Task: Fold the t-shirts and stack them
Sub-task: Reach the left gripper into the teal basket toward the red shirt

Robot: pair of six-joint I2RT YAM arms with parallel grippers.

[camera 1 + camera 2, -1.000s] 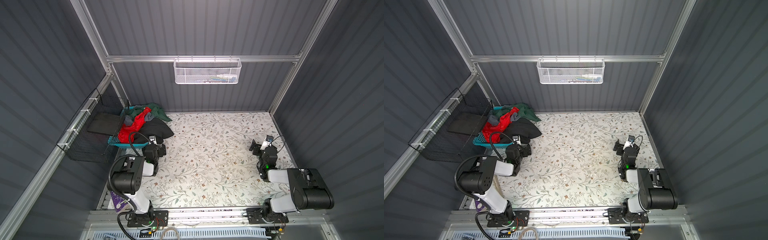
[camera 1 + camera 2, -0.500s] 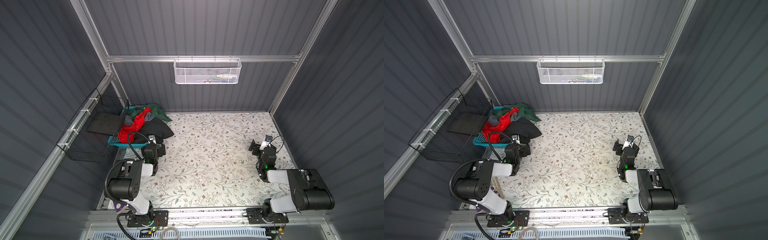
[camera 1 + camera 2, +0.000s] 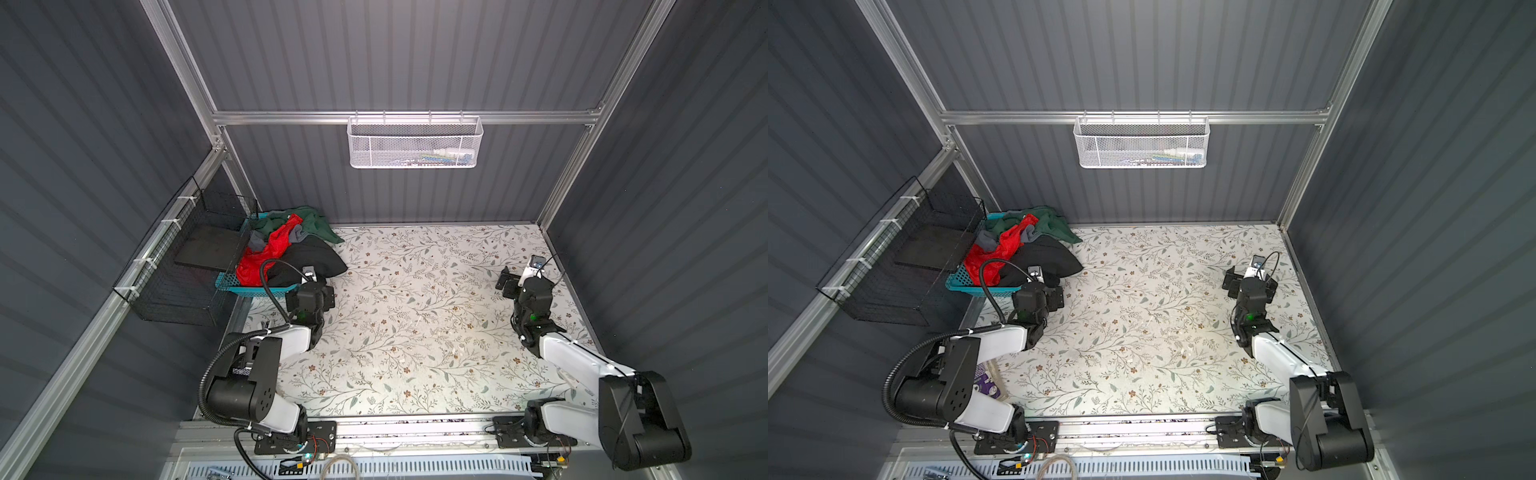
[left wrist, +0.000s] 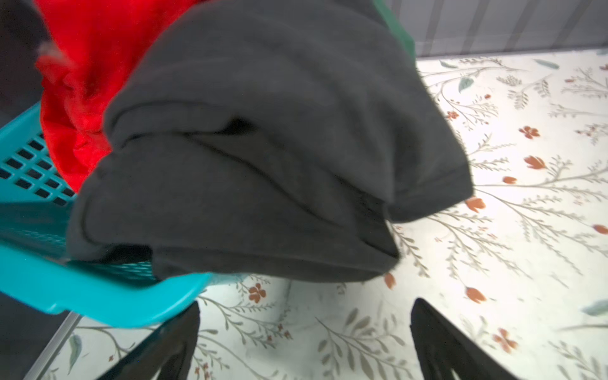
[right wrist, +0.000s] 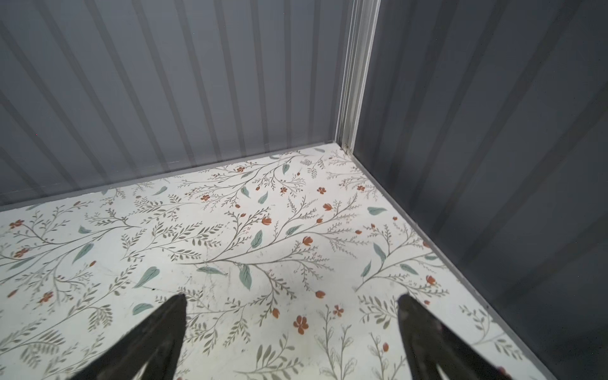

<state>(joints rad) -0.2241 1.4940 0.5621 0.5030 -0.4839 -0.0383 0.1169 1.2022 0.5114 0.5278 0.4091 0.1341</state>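
Left claw (image 4: 306,304) nearer rumpled black t-shirt (image 4: 263,148)

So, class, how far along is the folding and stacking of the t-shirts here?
Done: nothing; no folded shirt lies on the table, and the red shirt, black shirt and green shirt are heaped in the teal basket. In hand: nothing; the left gripper is open and empty near the black shirt, the right gripper open over bare table. Left: pulling out, folding and stacking every shirt.

1. We see the red shirt (image 3: 266,259) crumpled in the teal basket (image 3: 249,291), far left.
2. The black shirt (image 3: 316,262) spills over its right rim.
3. The dark green shirt (image 3: 312,220) lies farthest, the grey shirt (image 3: 296,235) beside it.
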